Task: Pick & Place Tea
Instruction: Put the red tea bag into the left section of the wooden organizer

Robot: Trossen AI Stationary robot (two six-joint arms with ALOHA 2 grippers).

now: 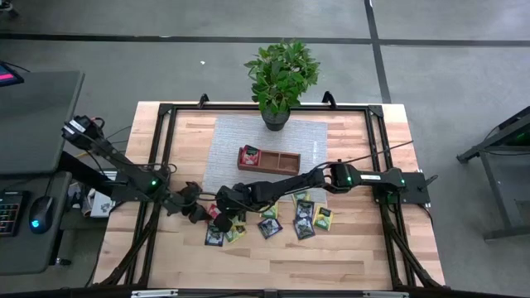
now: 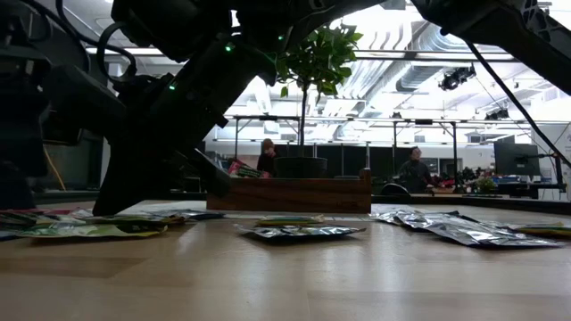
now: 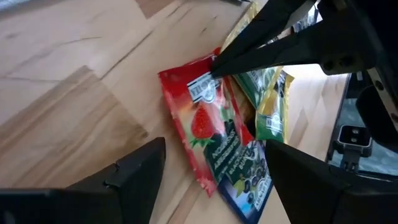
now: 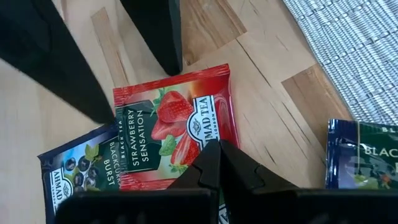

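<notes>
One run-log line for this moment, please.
right pincer: shut, tips on red square strawberry tea sachet | left pincer: open, straddling it

The left gripper hangs spread wide over a red strawberry sachet on the wooden table; the right gripper, pinched together, touches its label; a dark blue sachet lies beside it.

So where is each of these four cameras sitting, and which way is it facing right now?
High: overhead, straight down; both arms meet over the sachets by the wooden tray.
Low: table height, level across; sachets in front, arms above.
Left wrist: past the open left gripper at the red strawberry sachet.
Right wrist: past the shut right gripper, tips at that sachet.
Both wrist views share it.
</notes>
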